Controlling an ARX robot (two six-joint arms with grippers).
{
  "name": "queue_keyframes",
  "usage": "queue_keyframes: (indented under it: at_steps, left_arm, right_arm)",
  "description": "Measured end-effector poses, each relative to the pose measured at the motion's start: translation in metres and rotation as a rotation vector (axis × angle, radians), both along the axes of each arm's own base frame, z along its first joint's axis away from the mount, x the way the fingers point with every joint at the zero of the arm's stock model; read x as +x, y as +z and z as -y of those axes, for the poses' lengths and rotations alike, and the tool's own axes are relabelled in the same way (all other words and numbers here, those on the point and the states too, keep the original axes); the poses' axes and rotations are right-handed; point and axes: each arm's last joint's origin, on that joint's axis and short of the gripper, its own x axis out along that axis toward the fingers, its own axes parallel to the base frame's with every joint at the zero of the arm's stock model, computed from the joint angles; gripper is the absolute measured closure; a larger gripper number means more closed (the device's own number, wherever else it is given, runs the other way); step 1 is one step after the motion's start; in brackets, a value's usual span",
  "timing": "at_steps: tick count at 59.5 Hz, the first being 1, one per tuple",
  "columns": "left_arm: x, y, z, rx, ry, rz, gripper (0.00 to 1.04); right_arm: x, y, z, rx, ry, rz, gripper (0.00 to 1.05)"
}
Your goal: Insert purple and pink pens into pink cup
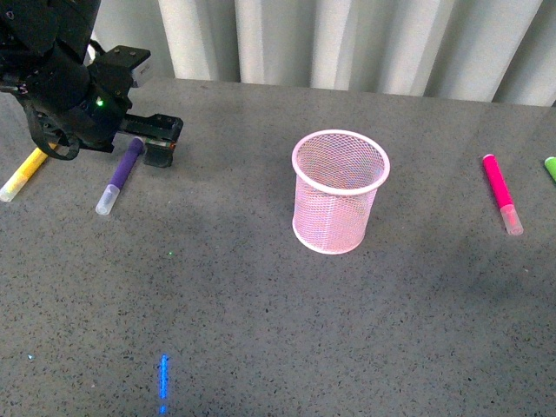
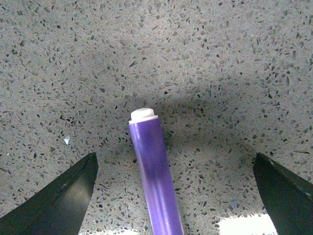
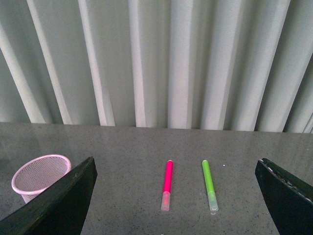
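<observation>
Grey speckled tabletop (image 1: 261, 330) up close, with the pink cup (image 1: 339, 191) upright mid-table and nothing in it.
Far left, the left gripper (image 2: 174, 161) hangs low, jaws spread and empty, with the purple pen (image 2: 151, 171) lying lengthwise between them, so closing would pinch across its barrel. Also spread and empty, the right gripper (image 3: 175, 164) is the nearer arm to the pink pen (image 1: 502, 193), which lies flat well right of the cup.

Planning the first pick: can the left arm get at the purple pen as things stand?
Probably yes: the left gripper is open, the purple pen lies between its fingers, nothing blocks it; the yellow marker lies apart.
</observation>
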Motion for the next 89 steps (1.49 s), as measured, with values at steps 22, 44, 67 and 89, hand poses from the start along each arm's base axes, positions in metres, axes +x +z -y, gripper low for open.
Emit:
queue_keyframes:
  at_steps: [22,44,67,89]
  left_arm:
    - [-0.006,-0.001,0.013,-0.031,-0.011,-0.036,0.65]
    - [-0.026,0.002,0.017,-0.115,0.06,0.036,0.92]
    - [-0.057,0.056,0.025,-0.246,0.046,0.358,0.92]
    - [-0.129,0.098,0.084,-0.573,0.111,0.926,0.92]
  right_arm:
    - [0.0,0.0,0.0,0.0,0.0,0.0,0.07]
    - [0.0,0.0,0.0,0.0,0.0,0.0,0.07]
    - [0.0,0.0,0.0,0.0,0.0,0.0,0.07]
    - [0.0,0.0,0.0,0.0,0.0,0.0,0.07]
